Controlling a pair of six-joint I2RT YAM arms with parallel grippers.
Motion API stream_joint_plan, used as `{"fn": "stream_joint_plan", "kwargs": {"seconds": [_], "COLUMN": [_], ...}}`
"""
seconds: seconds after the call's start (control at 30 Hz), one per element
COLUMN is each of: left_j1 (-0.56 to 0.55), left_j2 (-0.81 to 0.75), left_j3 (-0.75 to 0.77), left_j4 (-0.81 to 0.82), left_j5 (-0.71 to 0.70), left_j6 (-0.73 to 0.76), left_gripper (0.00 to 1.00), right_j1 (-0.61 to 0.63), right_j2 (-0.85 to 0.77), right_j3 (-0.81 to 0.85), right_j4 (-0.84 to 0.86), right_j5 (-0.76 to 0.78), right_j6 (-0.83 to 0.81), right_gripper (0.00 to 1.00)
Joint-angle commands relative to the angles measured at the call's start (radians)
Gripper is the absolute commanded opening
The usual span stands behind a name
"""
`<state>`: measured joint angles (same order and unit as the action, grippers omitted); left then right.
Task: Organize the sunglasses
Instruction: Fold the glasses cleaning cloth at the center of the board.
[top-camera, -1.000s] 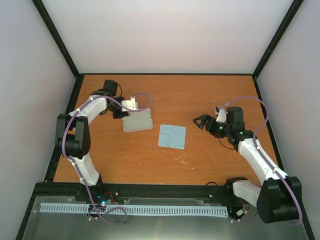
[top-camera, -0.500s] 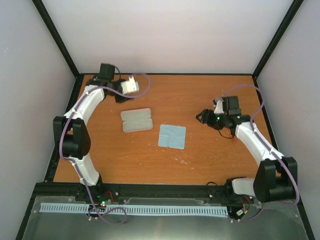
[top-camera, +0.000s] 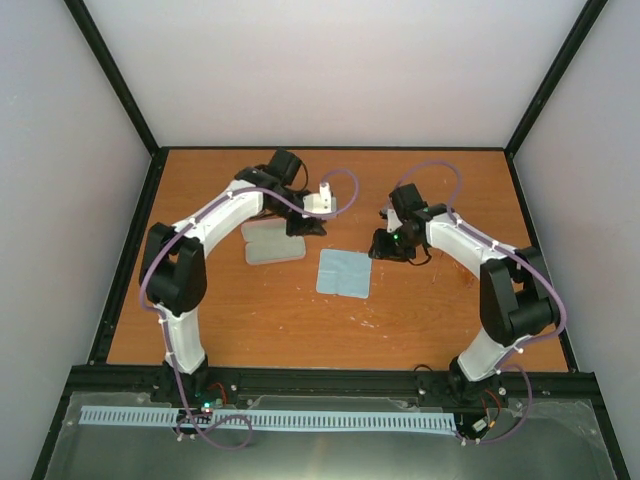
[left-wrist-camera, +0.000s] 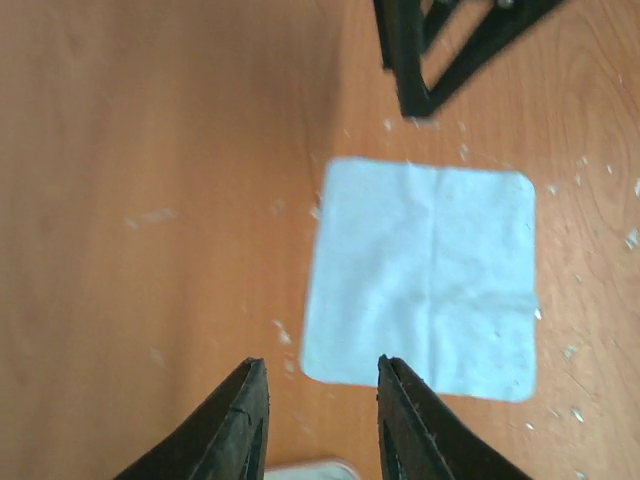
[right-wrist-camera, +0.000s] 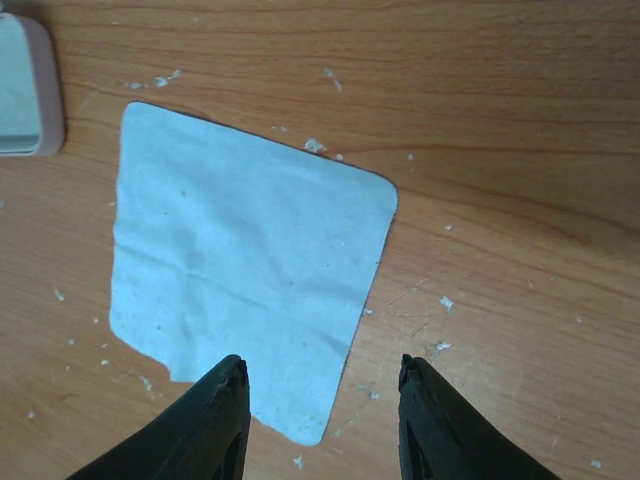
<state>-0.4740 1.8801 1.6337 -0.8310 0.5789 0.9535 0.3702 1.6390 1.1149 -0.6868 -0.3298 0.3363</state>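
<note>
Fingers of the left gripper (left-wrist-camera: 320, 405) stand moderately apart with nothing between them, poised above one edge of a light blue square cloth (left-wrist-camera: 425, 275). The right gripper (right-wrist-camera: 320, 400) is parted wider and also empty, over the cloth's opposite edge. Both arms bend inward, wrists tipped down toward the middle of the orange wooden table (top-camera: 450, 310). A pink oblong case (top-camera: 268, 245) lies open just left of the cloth, only pale blue lining showing inside. The thin orange-pink sunglasses cannot be made out in any view.
</note>
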Motion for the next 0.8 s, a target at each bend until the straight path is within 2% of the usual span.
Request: {"fn": "stream_joint_plan", "kwargs": {"seconds": [0.0,0.13,0.33,0.77], "left_j1": [-0.008,-0.012,-0.037,-0.058], "left_j2": [0.032,0.092,0.168,0.215], "left_j3": [-0.051,-0.041,0.010,-0.043], "left_j4": [-0.037,-0.046,-0.056,0.029], "left_j5": [-0.036,-0.044,-0.060,-0.174], "left_j6": [0.000,-0.007,-0.048,-0.105], "left_gripper": [0.33,0.33,0.30,0.29], "right_j1": [0.005,0.009,0.016,0.039], "right_j2": [0.041,0.078,0.138,0.234], "right_j3": [0.049,0.077,0.108,0.160], "right_j4": [-0.030,-0.045,-0.044,-0.054], "right_j5": [0.029,0.070,0.085,0.148], "right_j6": [-0.025,-0.038,-0.036,-0.031], "right_gripper": [0.40,0.35,0.33,0.39]}}
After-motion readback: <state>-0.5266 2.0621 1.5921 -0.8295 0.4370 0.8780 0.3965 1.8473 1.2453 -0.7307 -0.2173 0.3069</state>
